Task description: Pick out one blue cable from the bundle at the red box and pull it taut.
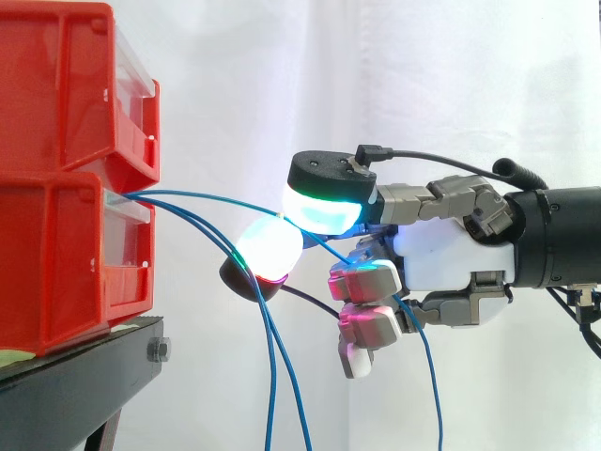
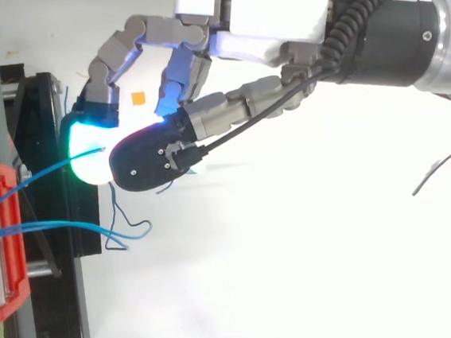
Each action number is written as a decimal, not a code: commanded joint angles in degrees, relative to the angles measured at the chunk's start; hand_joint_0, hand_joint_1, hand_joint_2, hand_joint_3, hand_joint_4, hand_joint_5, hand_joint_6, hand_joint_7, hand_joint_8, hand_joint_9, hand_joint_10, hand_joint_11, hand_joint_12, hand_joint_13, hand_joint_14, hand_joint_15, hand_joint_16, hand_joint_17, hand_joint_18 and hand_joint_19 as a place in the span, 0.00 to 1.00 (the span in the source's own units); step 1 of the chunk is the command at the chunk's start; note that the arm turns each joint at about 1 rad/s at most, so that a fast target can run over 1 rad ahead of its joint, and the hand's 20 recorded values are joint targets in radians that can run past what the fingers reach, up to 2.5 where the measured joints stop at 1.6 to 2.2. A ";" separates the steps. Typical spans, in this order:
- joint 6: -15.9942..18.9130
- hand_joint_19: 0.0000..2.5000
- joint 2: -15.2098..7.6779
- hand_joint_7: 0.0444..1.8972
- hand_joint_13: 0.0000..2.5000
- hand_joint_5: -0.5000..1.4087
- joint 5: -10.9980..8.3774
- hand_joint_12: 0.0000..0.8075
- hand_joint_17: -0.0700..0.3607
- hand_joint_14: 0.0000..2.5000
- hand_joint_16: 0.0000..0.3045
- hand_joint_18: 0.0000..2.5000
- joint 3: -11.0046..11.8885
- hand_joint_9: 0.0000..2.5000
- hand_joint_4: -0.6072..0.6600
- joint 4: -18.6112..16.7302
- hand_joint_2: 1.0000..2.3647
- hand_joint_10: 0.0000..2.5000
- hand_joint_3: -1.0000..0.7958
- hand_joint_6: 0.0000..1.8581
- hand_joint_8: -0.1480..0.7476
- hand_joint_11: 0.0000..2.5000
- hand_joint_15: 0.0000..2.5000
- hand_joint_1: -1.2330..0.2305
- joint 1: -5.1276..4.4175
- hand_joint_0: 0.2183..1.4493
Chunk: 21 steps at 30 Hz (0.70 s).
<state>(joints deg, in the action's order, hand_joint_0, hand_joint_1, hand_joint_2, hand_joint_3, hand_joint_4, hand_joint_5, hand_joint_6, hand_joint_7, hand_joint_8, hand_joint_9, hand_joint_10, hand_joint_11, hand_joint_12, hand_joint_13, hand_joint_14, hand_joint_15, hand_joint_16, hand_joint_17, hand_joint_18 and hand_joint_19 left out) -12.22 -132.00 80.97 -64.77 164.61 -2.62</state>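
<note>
**Side view.** Your hand point(image 1: 451, 256) enters from the right and pinches one thin blue cable point(image 1: 211, 197) between two glowing fingertip pads point(image 1: 324, 205). The grasp is near the stacked red plastic bins point(image 1: 56, 235) on the black stand point(image 1: 75, 376). The remaining fingers curl below the pinch. The cable leaves the front of the lower bin and reaches the pinch in a shallow arc. Selection therefore appears done, and tensioning is left: you have slack to draw out, away from the bins. The other blue cables point(image 1: 272, 376) hang free beneath the pads.

**Top view.** From above you can read the pinched cable's slight sideways bow between bin and pads, which the level view cannot give. The loose cables cross the stand and curl beyond its edge, apart from the grasp. The side view in turn gives you the vertical sag and the tail dropping past the palm.
</note>
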 commanded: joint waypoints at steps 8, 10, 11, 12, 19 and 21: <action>0.26 0.32 0.08 0.38 0.50 0.18 0.42 0.42 0.41 0.01 0.15 0.36 -0.18 0.52 0.38 2.82 0.02 0.00 0.49 0.54 0.44 0.50 0.40 0.37 -0.45 0.38; 0.35 0.32 0.08 0.39 0.50 0.17 0.68 0.42 0.41 0.01 0.15 0.36 -0.27 0.52 0.37 3.26 0.02 0.00 0.48 0.54 0.44 0.51 0.40 0.37 -0.45 0.39; 0.35 0.32 0.08 0.38 0.50 0.17 0.86 0.42 0.41 0.01 0.15 0.36 -0.18 0.52 0.37 3.34 0.02 0.01 0.47 0.55 0.44 0.51 0.41 0.37 -0.45 0.40; 0.35 0.32 -0.01 0.39 0.50 0.17 1.12 0.42 0.41 0.01 0.15 0.36 -0.18 0.52 0.36 3.43 0.02 0.00 0.46 0.55 0.43 0.51 0.41 0.37 -0.45 0.41; 1.41 0.33 -0.01 0.44 0.49 0.17 2.70 0.43 0.40 0.01 0.15 0.36 -0.18 0.52 0.33 3.52 0.01 0.00 0.38 0.54 0.44 0.51 0.41 0.35 -0.28 0.46; 1.49 0.33 0.08 0.44 0.49 0.17 2.70 0.42 0.40 0.01 0.15 0.36 -0.27 0.52 0.32 3.52 0.01 0.00 0.36 0.55 0.44 0.51 0.41 0.36 -0.28 0.47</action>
<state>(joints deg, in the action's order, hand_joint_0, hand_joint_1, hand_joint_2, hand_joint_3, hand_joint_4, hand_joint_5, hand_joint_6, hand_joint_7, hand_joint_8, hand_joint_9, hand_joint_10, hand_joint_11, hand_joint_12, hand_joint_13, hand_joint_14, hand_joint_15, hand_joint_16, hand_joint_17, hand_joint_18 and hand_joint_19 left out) -11.02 -131.94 83.52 -65.00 168.11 -2.94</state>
